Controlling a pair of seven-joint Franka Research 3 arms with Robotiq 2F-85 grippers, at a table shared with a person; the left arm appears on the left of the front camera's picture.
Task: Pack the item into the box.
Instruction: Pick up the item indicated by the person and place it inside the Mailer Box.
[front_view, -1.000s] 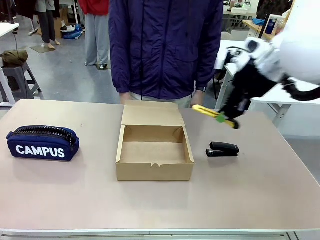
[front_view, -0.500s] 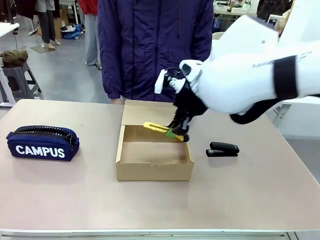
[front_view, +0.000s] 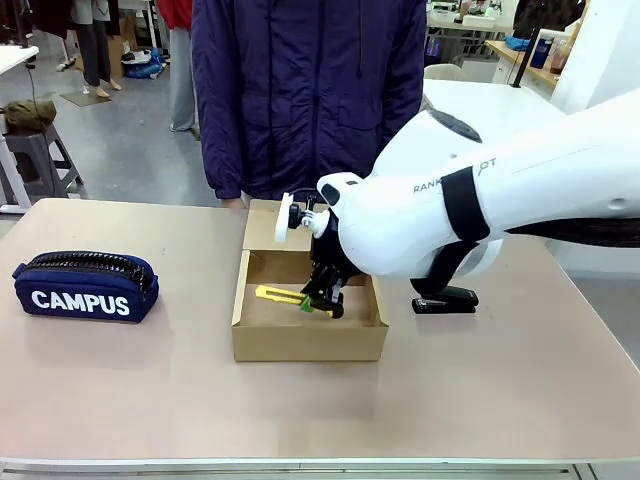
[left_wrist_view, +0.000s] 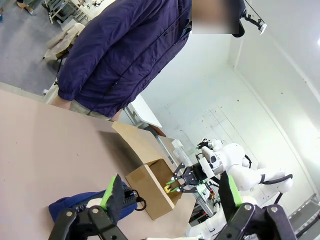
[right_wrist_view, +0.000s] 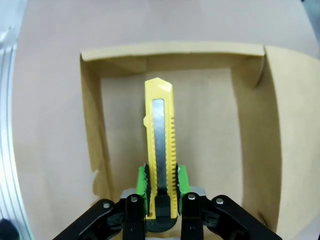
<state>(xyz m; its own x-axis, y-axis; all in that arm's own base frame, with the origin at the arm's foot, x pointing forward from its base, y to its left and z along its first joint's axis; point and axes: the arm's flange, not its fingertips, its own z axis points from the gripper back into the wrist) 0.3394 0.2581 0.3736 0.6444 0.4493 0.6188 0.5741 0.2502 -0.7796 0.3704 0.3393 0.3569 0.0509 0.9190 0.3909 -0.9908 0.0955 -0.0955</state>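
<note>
- Yellow plastic was seen clamped between the green pads of the right claw (front_view: 322, 300). What had been changed in the last second?
- The knife (front_view: 278, 295) had been carried over from above the stapler (front_view: 445, 298), across the rim and down into the box (front_view: 310, 345). A second earlier it had been held up in the air, well outside the cardboard. Now it was held low between the walls.
- Had it been released?
- No. The right claw was found closed on the knife near its black end. The yellow body was stretched out ahead of the fingertips, and the box floor was spread directly beneath. Whether the floor was touched could not be told.
- And the other claw?
- The left claw (left_wrist_view: 170, 189) was seen wide open, with nothing between its pads. The box was seen well ahead of it.
- What was meant by that for the task?
- The carrying was judged nearly done. Only a slight lowering and an opening of the pads were thought to be left. Bare floor was noted between the knife's tip and the wall ahead, so a clean drop was expected, provided the body was laid flat.
- Was anything else disturbed?
- The pouch (front_view: 85, 285) and the stapler were left in place, one off to either side of the right claw.
</note>
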